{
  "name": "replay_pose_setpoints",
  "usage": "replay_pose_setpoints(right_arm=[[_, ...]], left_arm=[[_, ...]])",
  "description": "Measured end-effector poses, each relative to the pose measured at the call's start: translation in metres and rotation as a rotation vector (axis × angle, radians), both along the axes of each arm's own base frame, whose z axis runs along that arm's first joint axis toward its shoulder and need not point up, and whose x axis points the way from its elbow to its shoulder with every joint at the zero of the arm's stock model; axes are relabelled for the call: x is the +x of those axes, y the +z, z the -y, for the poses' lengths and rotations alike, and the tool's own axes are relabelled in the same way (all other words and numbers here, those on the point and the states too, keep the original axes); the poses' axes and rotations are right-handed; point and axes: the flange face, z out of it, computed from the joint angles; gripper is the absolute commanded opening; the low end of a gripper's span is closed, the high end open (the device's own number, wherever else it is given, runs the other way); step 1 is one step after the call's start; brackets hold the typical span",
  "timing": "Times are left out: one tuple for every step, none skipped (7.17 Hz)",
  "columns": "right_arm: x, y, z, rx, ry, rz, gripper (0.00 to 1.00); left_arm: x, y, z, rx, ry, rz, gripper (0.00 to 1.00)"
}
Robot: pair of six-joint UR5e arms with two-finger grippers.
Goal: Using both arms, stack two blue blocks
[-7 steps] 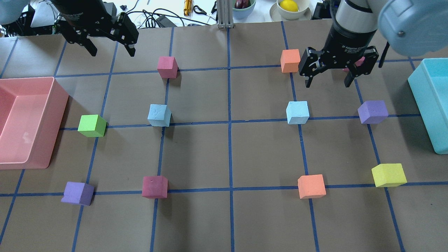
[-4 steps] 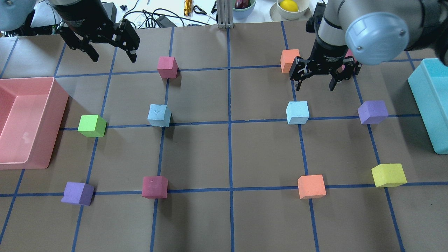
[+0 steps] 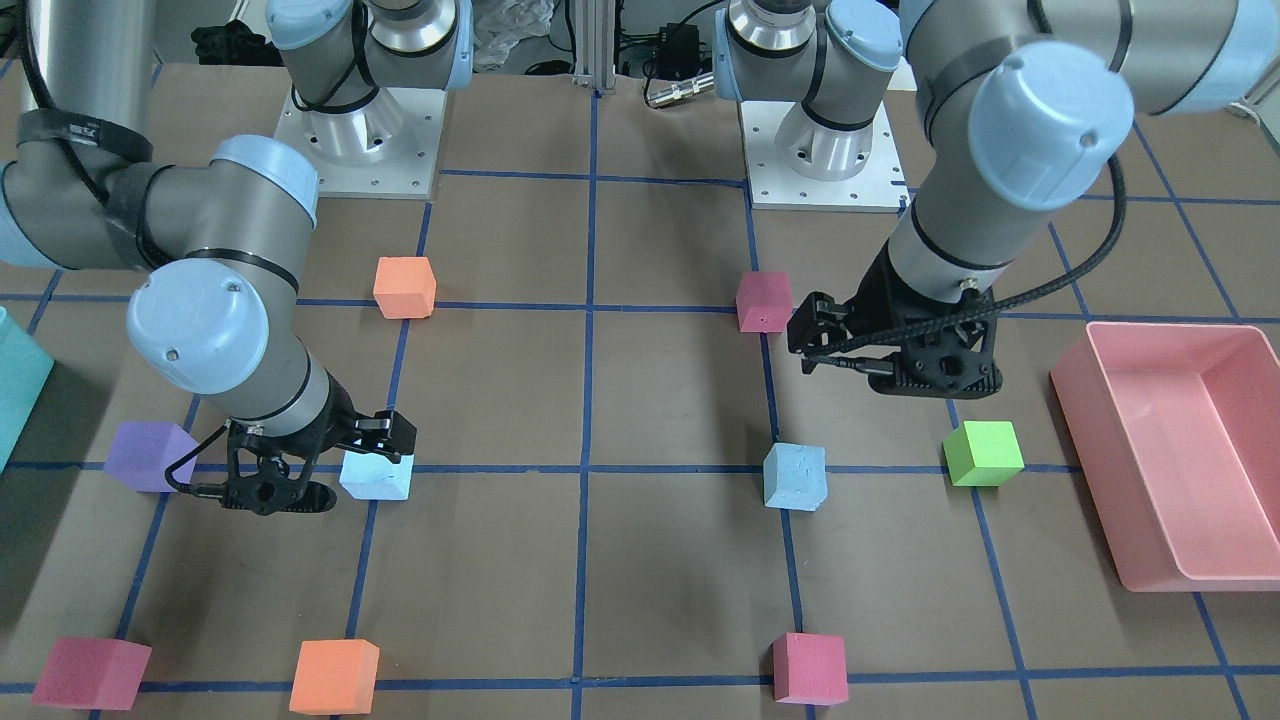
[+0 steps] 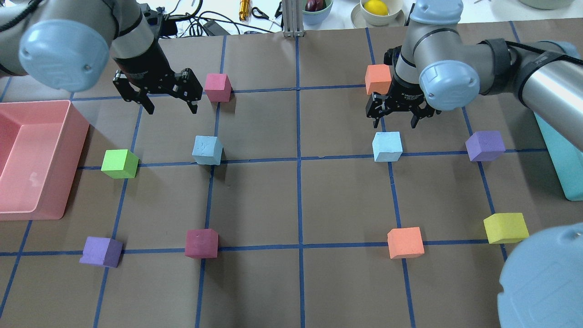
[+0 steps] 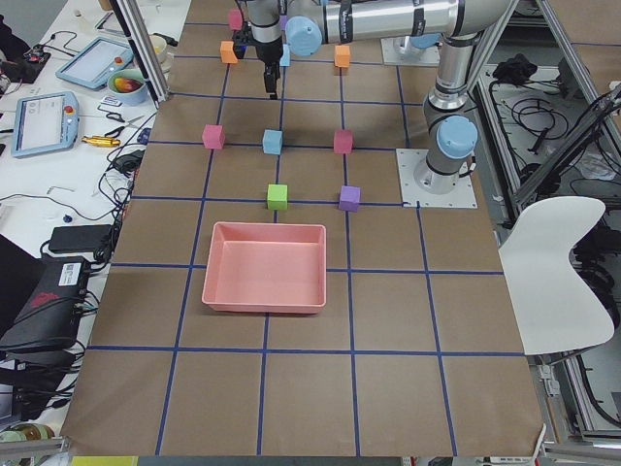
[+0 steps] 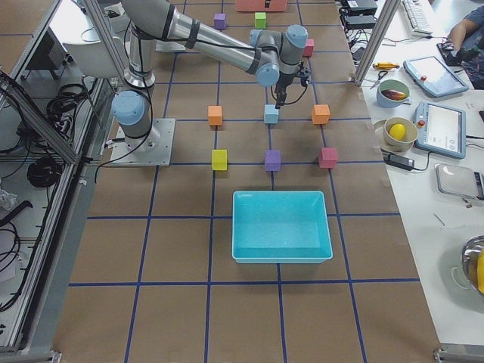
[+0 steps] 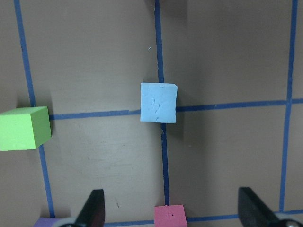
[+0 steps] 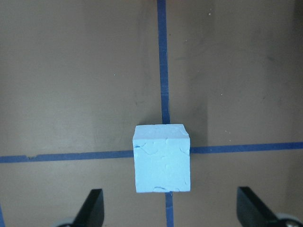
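Note:
Two pale blue blocks stand apart on the brown table. The left blue block also shows in the left wrist view. The right blue block also shows in the right wrist view. My left gripper is open and empty. It hovers behind the left blue block and a little to its left. My right gripper is open and empty. It hangs just behind and above the right blue block, and its fingers stand wider than the block.
A pink bin stands at the left edge and a teal bin at the right. Nearby cubes: green, magenta, orange, purple. More cubes lie along the front row.
Both grippers have moved forward and down towards the blue blocks. The right gripper is now close behind the right block. Both stay open. No block has moved.

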Motion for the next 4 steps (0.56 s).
replay_pose_setpoints(right_arm=[[0.001, -0.017, 0.000, 0.029, -0.003, 0.002, 1.00], [0.001, -0.030, 0.000, 0.051, -0.003, 0.004, 1.00], [0.001, -0.038, 0.000, 0.066, 0.000, 0.004, 1.00], [0.001, -0.046, 0.000, 0.074, 0.005, 0.004, 1.00]], left_arm=[[0.000, -0.035, 0.005, -0.022, 0.001, 0.001, 1.00], [0.000, -0.068, 0.012, -0.038, 0.002, 0.001, 1.00], [0.000, -0.099, 0.017, -0.031, 0.001, 0.002, 1.00], [0.000, -0.123, 0.019, -0.008, 0.000, 0.002, 1.00]])
